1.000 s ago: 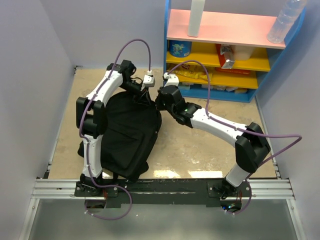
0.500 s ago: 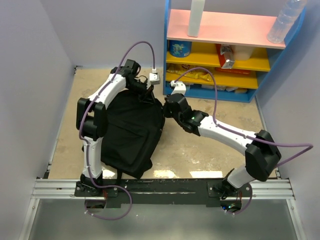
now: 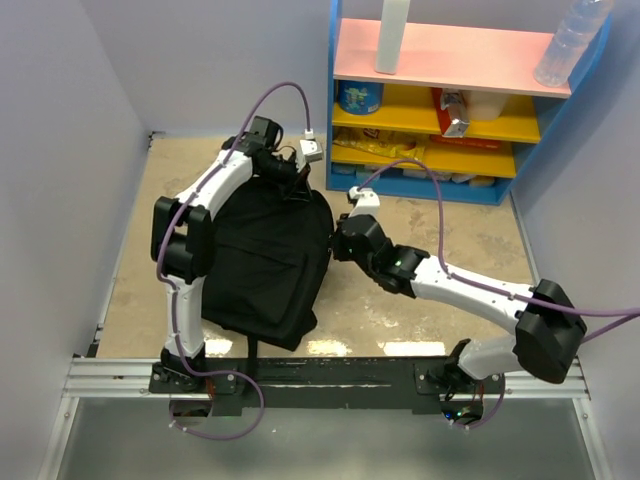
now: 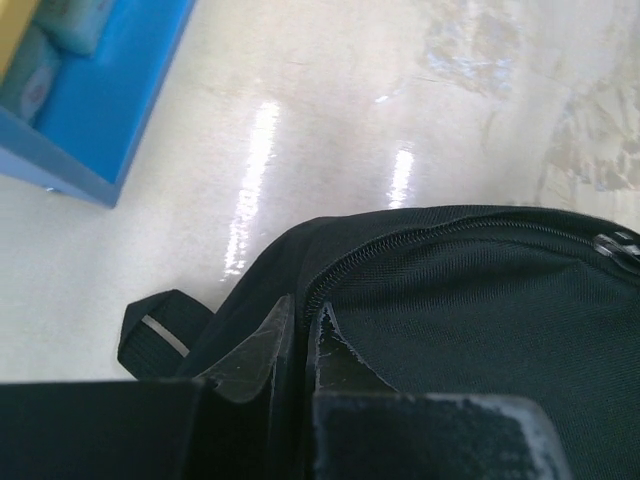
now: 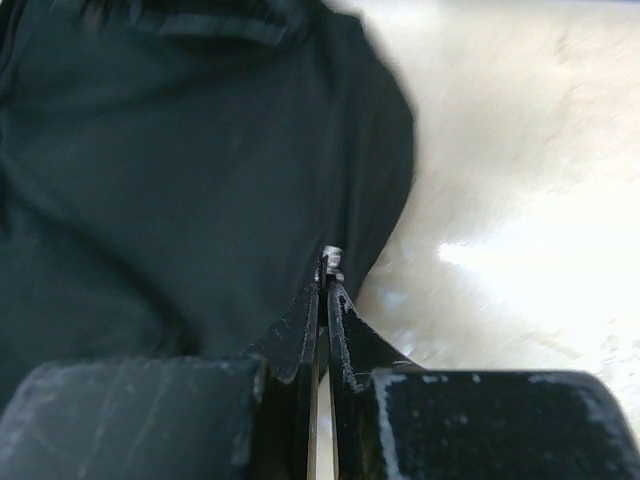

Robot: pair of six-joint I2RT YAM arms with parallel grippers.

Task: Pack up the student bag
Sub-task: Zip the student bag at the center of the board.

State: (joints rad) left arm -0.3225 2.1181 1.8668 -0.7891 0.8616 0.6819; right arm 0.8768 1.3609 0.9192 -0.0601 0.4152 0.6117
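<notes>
student bag (image 3: pixel 265 265), left claw (image 4: pixel 300 318), right claw (image 5: pixel 326 280) pinching

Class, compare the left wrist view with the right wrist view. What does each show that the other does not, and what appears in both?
Left wrist only: the blue shelf unit, a strap loop and the zipper line curving across the picture. Right wrist only: jaw tips right at a small silver zipper pull. Both: the black student bag, a silver zipper pull, the pale table, and jaws closed over the fabric.
</notes>
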